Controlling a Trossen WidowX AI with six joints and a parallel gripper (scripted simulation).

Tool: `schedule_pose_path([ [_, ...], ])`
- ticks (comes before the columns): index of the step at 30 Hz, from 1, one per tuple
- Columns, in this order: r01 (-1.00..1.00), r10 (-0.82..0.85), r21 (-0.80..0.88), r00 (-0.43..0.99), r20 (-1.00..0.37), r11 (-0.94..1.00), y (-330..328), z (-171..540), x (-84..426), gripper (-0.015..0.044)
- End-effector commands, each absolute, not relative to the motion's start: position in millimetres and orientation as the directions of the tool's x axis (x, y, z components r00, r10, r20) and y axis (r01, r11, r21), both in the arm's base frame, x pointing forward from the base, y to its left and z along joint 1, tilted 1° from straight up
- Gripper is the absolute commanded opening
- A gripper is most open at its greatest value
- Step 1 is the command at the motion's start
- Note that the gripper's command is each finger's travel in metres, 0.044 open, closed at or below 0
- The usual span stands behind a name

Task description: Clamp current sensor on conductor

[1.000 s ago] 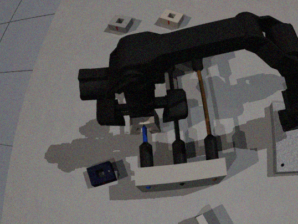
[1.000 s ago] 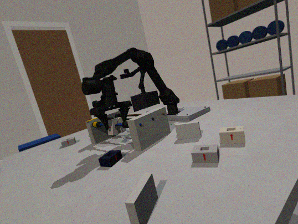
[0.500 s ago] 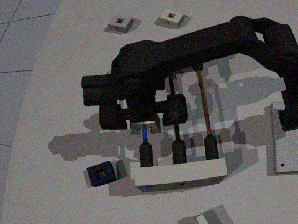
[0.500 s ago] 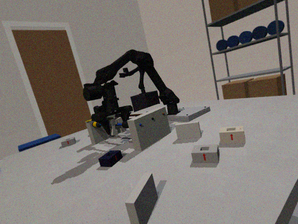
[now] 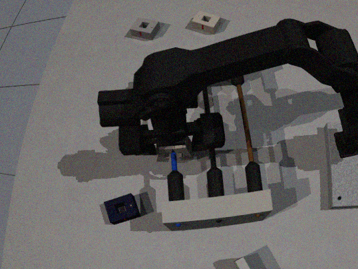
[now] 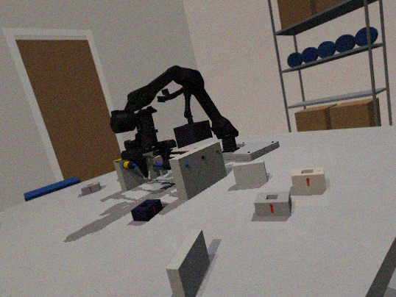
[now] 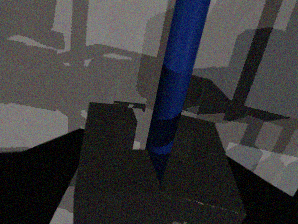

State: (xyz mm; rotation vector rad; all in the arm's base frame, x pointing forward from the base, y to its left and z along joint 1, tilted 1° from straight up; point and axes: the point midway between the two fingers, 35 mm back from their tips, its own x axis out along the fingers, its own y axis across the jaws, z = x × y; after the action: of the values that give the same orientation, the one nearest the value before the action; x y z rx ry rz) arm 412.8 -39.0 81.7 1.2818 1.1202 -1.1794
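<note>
The light-grey current sensor (image 5: 173,146) (image 6: 156,160) sits around the blue conductor (image 5: 174,162) (image 7: 175,92), one half on each side in the wrist view (image 7: 106,150). It looks dark there, in the arm's shadow. My gripper (image 5: 174,145) (image 7: 148,145) is over the blue conductor, with one finger on each side of the sensor, shut on it. Whether the sensor is latched cannot be told. Its arrow is hidden. A yellow band (image 6: 128,164) shows at the blue conductor's far end. I can read no LOAD lettering.
A black conductor (image 5: 213,160) and an orange-brown conductor (image 5: 246,128) run beside the blue one into the pale end block (image 5: 216,208) (image 6: 199,170). A dark blue block (image 5: 130,200) (image 6: 146,213) lies beside it. Pale blocks with red arrows (image 6: 272,209) (image 6: 308,184) stand on the table.
</note>
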Motion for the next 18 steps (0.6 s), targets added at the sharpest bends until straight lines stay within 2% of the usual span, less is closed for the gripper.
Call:
schedule_pose_path([
  [1, 0.995, -0.004, 0.087, 0.087, -0.996, -0.047, -38.9, 82.4, 412.5, 0.0281],
  [6, 0.995, -0.004, 0.087, 0.087, -0.996, -0.047, -38.9, 82.4, 412.5, 0.0247],
  [15, 0.995, -0.004, 0.087, 0.087, -0.996, -0.047, -38.9, 82.4, 412.5, 0.0011],
  [18, 0.995, -0.004, 0.087, 0.087, -0.996, -0.047, -38.9, 82.4, 412.5, 0.0000],
])
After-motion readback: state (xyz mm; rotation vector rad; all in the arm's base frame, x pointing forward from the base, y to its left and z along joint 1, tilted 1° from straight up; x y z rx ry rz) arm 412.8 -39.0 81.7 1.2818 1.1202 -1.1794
